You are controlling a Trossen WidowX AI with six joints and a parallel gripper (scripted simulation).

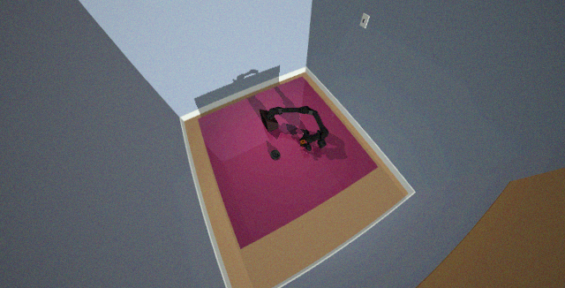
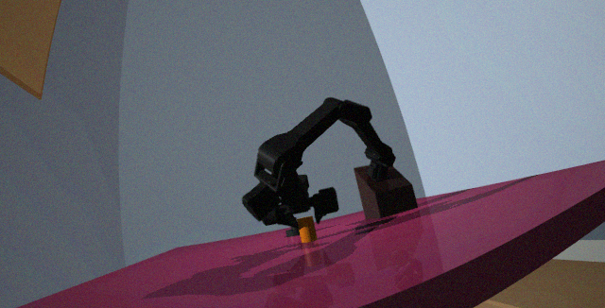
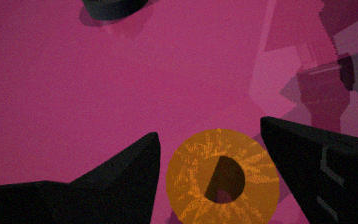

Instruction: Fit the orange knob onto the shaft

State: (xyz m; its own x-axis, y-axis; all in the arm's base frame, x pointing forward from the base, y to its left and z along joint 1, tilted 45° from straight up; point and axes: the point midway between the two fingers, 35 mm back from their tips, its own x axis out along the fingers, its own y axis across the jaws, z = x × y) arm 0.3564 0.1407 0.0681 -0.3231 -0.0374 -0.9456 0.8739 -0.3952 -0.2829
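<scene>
With the gripper (image 1: pixel 305 140) (image 2: pixel 306 224) (image 3: pixel 208 133) released, see gaps on both sides of the knob (image 1: pixel 303 142) (image 2: pixel 307 231) (image 3: pixel 185 175). In the top view, find it upright on the tabletop (image 1: pixel 247 191) (image 2: pixel 473 223) (image 3: pixel 55 100), closer to the right edge than the left. Find the pedestal (image 1: pixel 275 155) (image 3: pixel 114 10) apart from it, towards the left edge. Note the hole facing up, flat side at left in the wrist view.

Orange knob (image 3: pixel 189 172) upright between open hand's (image 3: pixel 211 165) fingers.
</scene>
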